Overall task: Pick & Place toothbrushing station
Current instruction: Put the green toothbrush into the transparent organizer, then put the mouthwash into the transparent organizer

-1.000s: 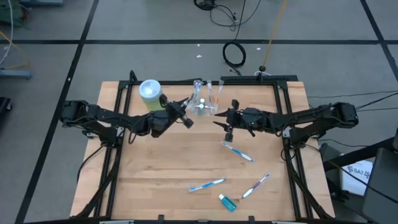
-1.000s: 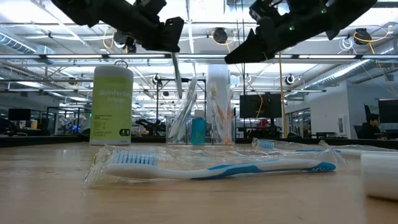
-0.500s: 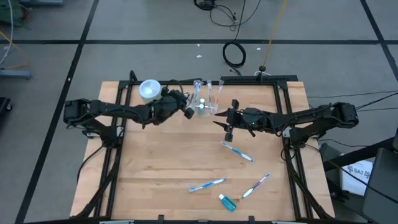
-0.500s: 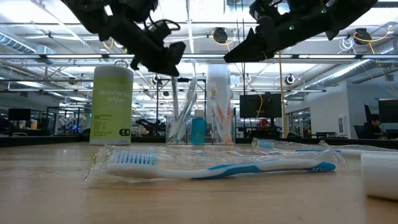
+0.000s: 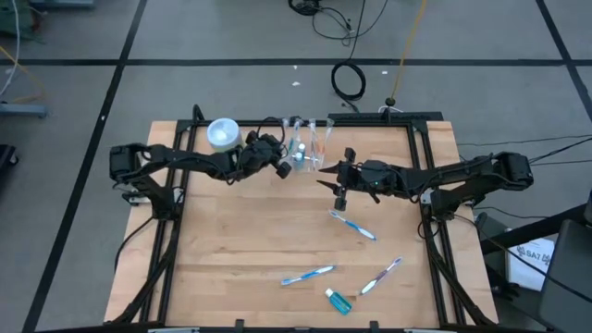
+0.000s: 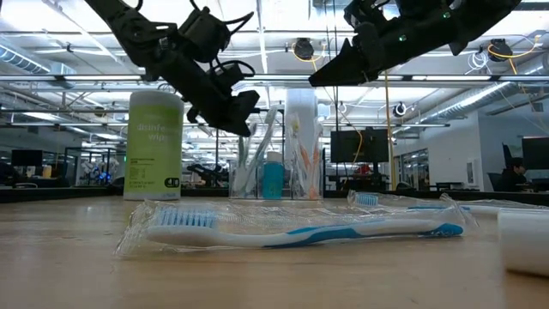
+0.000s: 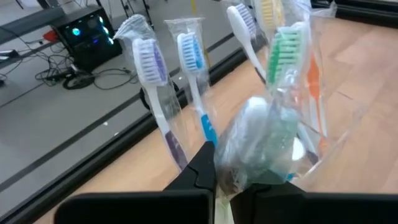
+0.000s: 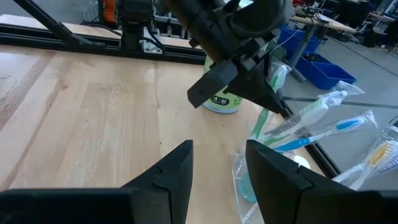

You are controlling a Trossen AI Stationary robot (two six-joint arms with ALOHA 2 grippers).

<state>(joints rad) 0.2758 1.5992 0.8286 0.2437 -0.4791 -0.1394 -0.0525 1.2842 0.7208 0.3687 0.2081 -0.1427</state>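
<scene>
Overhead, the left gripper [image 5: 280, 167], clenched shut, touched the clear cup [image 5: 305, 148] of toothbrushes at the table's [image 5: 231, 240] far edge. Level across, the right gripper [image 6: 330, 73] hung spread and empty beside that cup. Its wrist camera showed parted fingers [image 8: 174, 165].

Bright, even overhead light fills the scene; in the low view, ceiling strip lights [image 6: 257, 81] glow across the upper frame. The table [image 5: 240, 250] carries only faint shadows. In the left wrist view the wrapped toothbrush at centre is blurred.
</scene>
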